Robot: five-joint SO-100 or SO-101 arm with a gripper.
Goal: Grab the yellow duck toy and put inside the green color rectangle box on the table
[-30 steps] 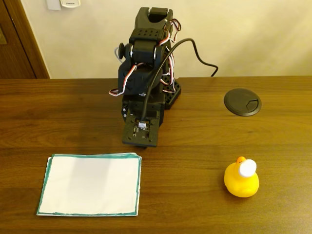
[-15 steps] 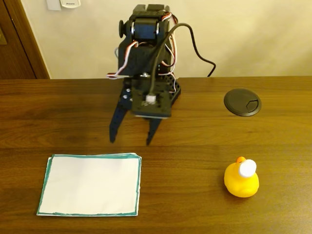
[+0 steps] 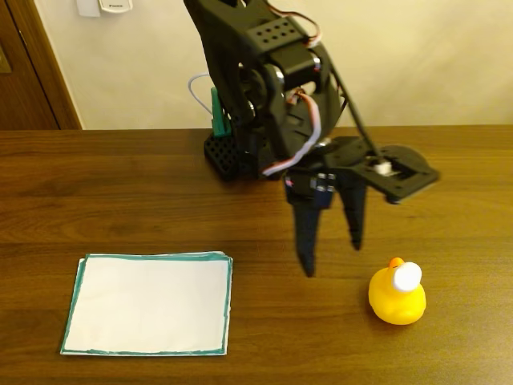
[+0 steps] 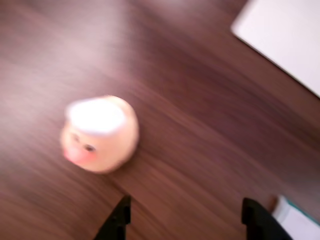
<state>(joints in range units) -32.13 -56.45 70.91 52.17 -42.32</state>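
Note:
The yellow duck toy with its orange beak and white cap sits on the dark wooden table at the front right of the fixed view. In the wrist view the duck looks blurred and pale, at centre left. My gripper hangs open just left of the duck, both black fingers pointing down with nothing between them; its fingertips enter the wrist view from the bottom edge. The white sheet with the green border lies flat at the front left, and a corner of that sheet appears at bottom right.
The arm's base stands at the back centre of the table by the cream wall. Bare wood lies between the sheet and the duck. A wooden door frame is at the far left.
The arm has unfolded and swung right, from above the sheet's back edge to just left of the duck. Its fingers, tucked under a second ago, now hang open. Duck and sheet have not moved.

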